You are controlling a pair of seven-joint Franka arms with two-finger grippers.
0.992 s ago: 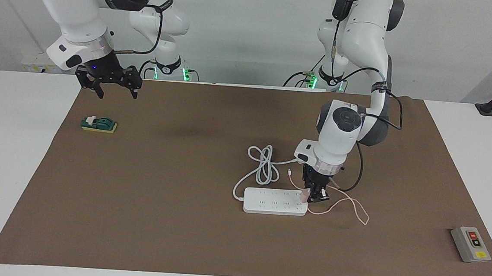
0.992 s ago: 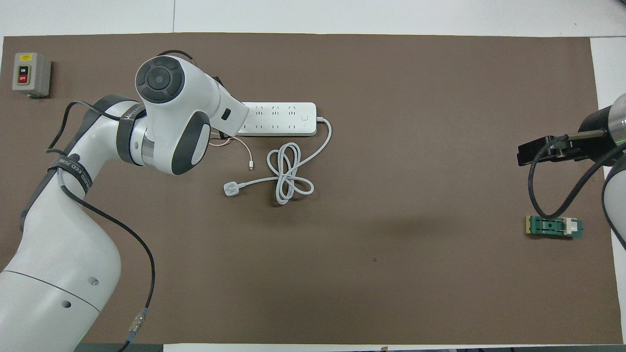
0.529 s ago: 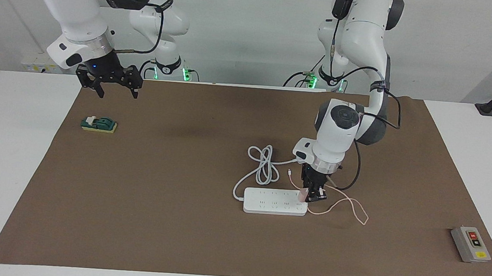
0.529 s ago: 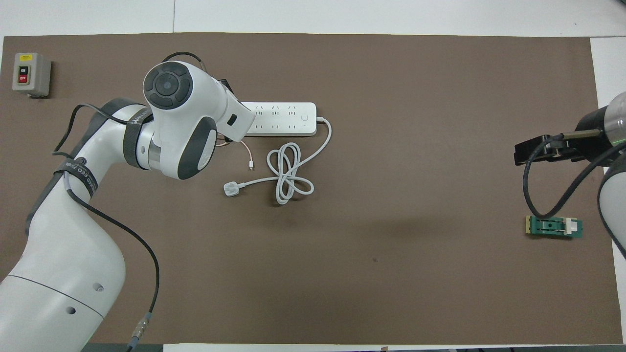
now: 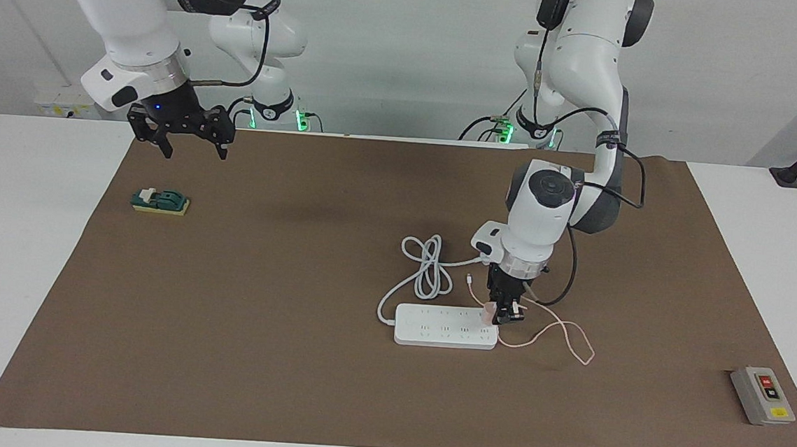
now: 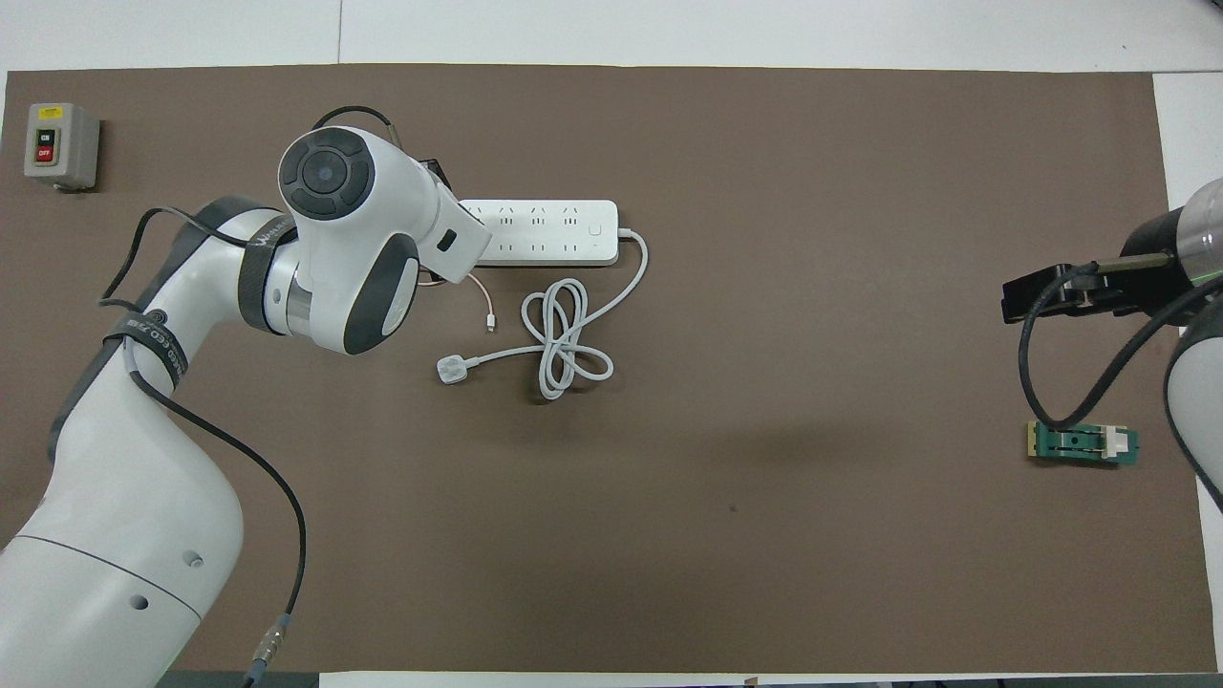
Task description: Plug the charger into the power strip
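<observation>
Evidently light and rigid, the pink charger sits pinched by its flat sides in the left gripper — just over the power strip — while the right gripper waits, jaws spread.

We see our left gripper carry the charger inward along the power strip, right gripper drifting slightly.

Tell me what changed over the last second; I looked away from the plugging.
The left gripper, shut on the charger, shifted a little along the power strip toward the right arm's end, its arm straightening more upright over it; the pink cable followed slightly. The right gripper drifted slightly and stayed open, waiting. The strip kept its place.
</observation>
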